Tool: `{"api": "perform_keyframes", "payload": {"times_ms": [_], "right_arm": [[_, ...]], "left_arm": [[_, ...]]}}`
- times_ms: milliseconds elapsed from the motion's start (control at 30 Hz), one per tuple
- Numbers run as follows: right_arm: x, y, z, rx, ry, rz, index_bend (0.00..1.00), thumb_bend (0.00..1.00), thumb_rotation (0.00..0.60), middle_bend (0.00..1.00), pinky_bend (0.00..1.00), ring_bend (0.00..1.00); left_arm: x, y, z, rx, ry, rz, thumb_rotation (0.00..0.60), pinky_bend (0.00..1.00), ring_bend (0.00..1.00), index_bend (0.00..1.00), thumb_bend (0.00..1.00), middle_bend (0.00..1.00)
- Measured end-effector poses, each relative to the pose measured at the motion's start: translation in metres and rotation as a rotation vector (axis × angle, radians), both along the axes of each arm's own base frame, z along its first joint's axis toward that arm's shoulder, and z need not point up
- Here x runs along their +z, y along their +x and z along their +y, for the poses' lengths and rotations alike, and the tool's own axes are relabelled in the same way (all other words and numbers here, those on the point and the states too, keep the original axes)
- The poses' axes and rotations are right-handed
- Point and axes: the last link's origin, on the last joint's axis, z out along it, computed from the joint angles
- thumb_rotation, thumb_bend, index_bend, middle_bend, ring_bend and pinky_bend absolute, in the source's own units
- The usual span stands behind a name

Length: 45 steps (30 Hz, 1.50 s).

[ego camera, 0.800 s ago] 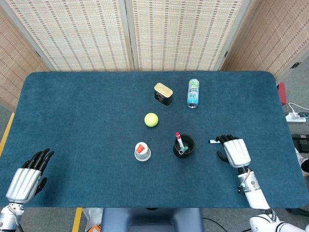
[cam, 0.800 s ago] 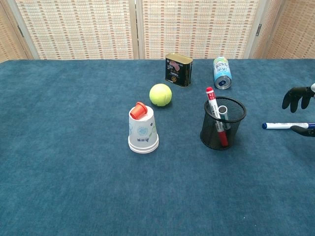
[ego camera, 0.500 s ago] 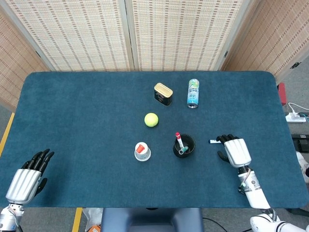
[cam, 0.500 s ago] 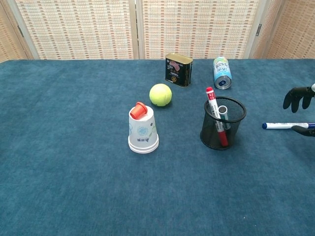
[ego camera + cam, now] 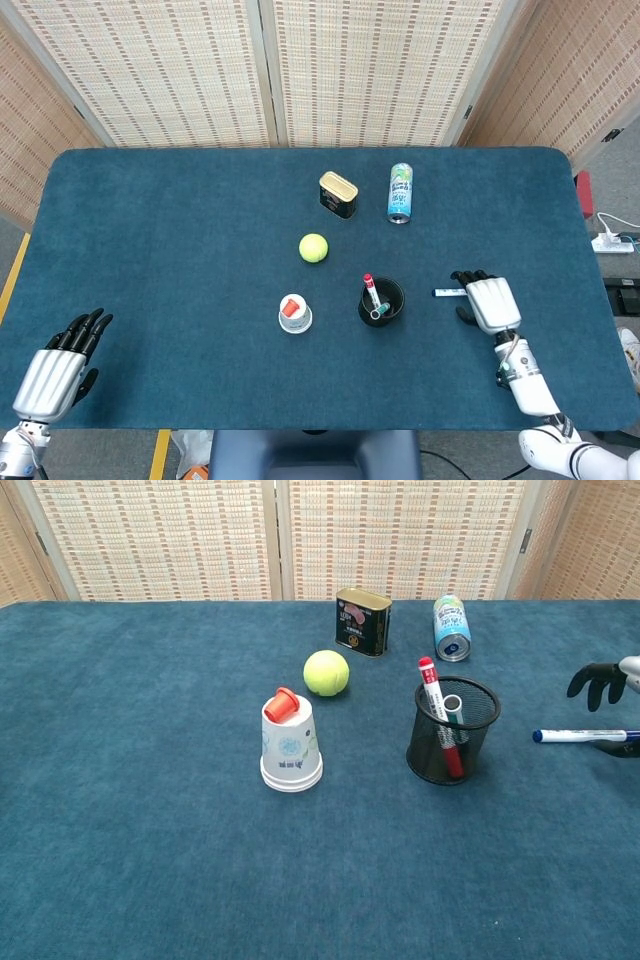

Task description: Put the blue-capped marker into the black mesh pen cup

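The blue-capped marker [image 5: 578,736] lies flat on the blue table, right of the black mesh pen cup [image 5: 432,752], its cap pointing at the cup. From the head view, the marker [image 5: 446,293] sticks out left of my right hand [image 5: 488,303]. That hand [image 5: 603,685] hovers over the marker's far end with its fingers spread above it and its thumb low beside the barrel, and no grip shows. The cup [image 5: 392,311] holds a red-capped marker [image 5: 434,702] and another pen. My left hand [image 5: 58,366] rests open at the near left corner.
An upturned paper cup [image 5: 291,748] with a red cap on top stands left of the pen cup. Behind are a tennis ball [image 5: 326,672], a dark tin [image 5: 362,621] and a lying drink can [image 5: 451,627]. The table's right edge is close to my right hand.
My right hand has shifted slightly right and less far over the marker's end. The marker has not moved. The left hand is still.
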Motion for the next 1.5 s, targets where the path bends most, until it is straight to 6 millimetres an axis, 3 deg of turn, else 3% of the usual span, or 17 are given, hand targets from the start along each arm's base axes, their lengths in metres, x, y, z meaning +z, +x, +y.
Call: {"api": "perform_keyframes", "payload": {"times_ms": [767,1267,1500], "right_arm": [[-0.043,-0.002,-0.026,-0.012,0.061,0.051,0.44,0.2,0.6,0.38,0.55,0.35],[-0.048,-0.006,-0.029,-0.021,0.038,0.099,0.63,0.2,0.6,0.47,0.65,0.48],[-0.048,-0.006,-0.028,-0.016,0.033,0.096,0.65,0.2,0.6,0.48,0.65,0.49]], "left_arm": [[-0.001,-0.001,0.0,0.004,-0.009,-0.001,0.6,0.33,0.09,0.07,0.32,0.04],[-0.001,-0.001,0.001,0.005,-0.009,0.0,0.6,0.33,0.09,0.07,0.32,0.04],[-0.002,-0.001,0.0,0.003,-0.012,0.002,0.6,0.33,0.09,0.07,0.32,0.04]]}}
